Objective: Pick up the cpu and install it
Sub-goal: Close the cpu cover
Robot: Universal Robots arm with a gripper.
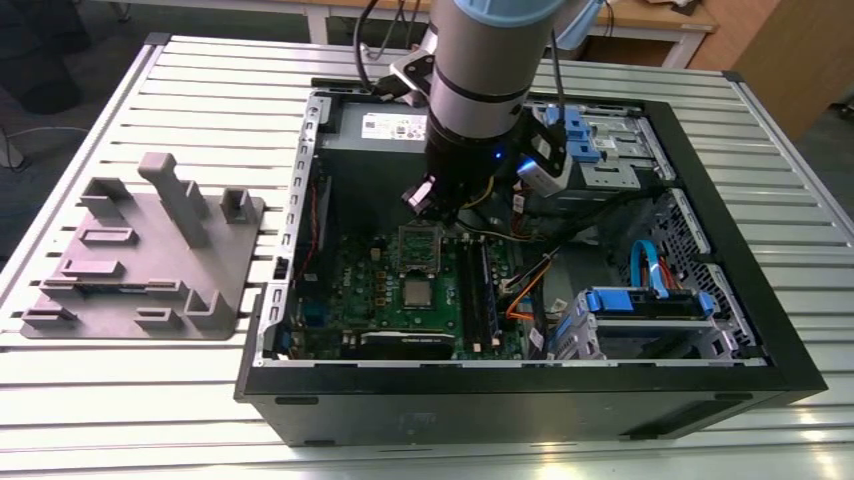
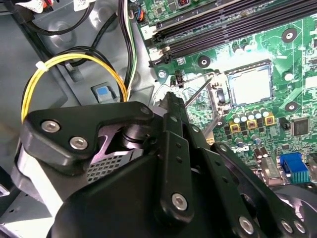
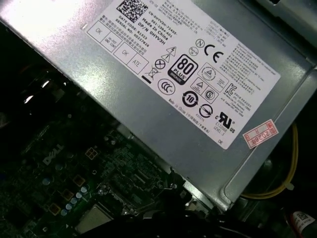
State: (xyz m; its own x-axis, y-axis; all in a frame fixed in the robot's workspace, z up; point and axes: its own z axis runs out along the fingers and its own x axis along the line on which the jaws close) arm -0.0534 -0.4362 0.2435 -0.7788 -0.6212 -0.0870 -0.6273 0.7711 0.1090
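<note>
The cpu (image 1: 418, 292) is a small silvery square lying flat in the socket on the green motherboard (image 1: 360, 300) inside the open computer case. It also shows in the second wrist view as the cpu (image 2: 250, 87) and, at the picture's edge in the first wrist view, as the cpu (image 3: 93, 221). The metal socket frame (image 1: 418, 243) stands swung up just behind it. My gripper (image 1: 431, 203) hangs above that frame, apart from the cpu, a little toward the power supply. Its black body (image 2: 163, 168) takes up the foreground of the second wrist view.
A grey power supply (image 1: 380, 128) with a white label (image 3: 198, 74) sits at the back of the case (image 1: 747, 330). Yellow and black cables (image 2: 74, 62) run beside it. Blue drive cages (image 1: 641, 305) stand at the exterior view's right. A grey moulded fixture (image 1: 147, 250) lies on the slatted table at the left.
</note>
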